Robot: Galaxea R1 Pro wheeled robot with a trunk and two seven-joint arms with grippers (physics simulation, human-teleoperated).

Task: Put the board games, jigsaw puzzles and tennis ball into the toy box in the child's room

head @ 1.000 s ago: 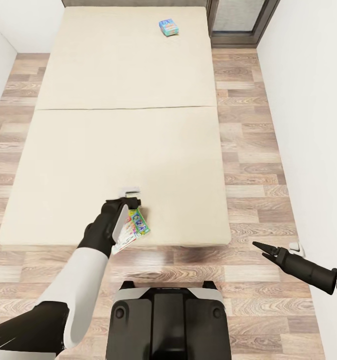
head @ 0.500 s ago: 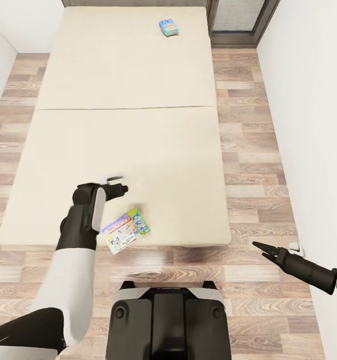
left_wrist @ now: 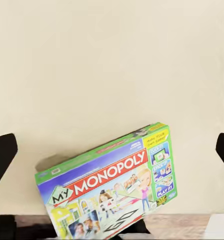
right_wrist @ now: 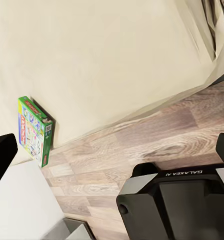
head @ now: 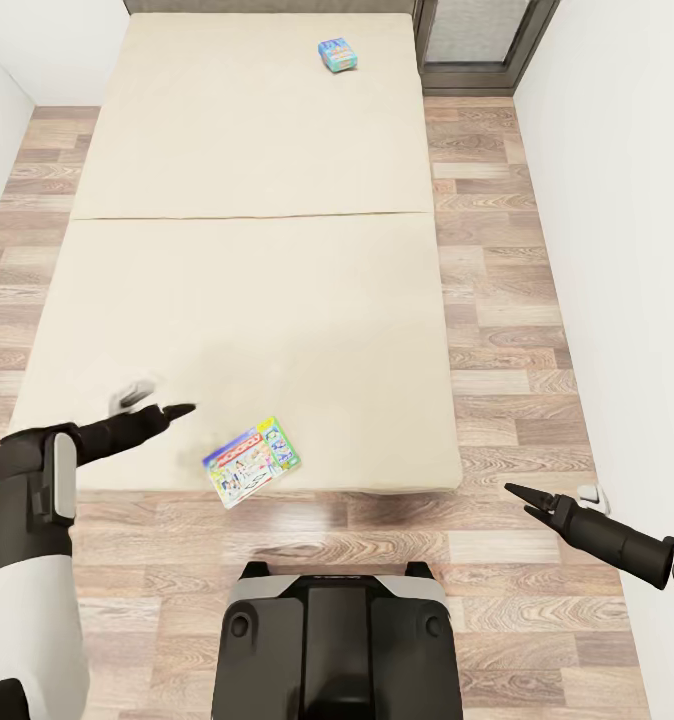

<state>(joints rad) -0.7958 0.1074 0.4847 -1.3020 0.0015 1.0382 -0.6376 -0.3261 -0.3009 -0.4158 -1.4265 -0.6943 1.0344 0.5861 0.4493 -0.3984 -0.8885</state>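
While drawing back from the near game (head: 252, 462), start from the left end effector (head: 157, 402): spread wide, holding nothing, low over the bed (head: 247, 280), near the game on its left side and not touching it. Same for the right end effector (head: 547, 500): spread wide too, empty, out over the floor (head: 497, 300), well apart from the bed's corner.

Likely step: moving the left arm away from the near game. Find it at the bed's near edge, turned a bit, with one corner poking out past the edge. Seems to lie flat, but hard to be sure.

To pick it up, come in from the side with the left end effector. Line the fingers up with the two long sides. Go down slow, then squeeze across the narrow way. Better not to push toward the edge, or off it goes to the floor. Lift straight up before turning away. Maybe use that poking corner to get a finger under.

Now for the feel of things. Stiff card for the near game: flat, thin, sharp corners, a green rim, a shiny printed top with MONOPOLY in red. Likely slippery, so grip firm. Soft, plain beige cloth for the bed, with one seam across. Hard wood planks for the floor. Far up the bed, by its top right corner, spot a second game (head: 338, 55): small, blue, boxy.
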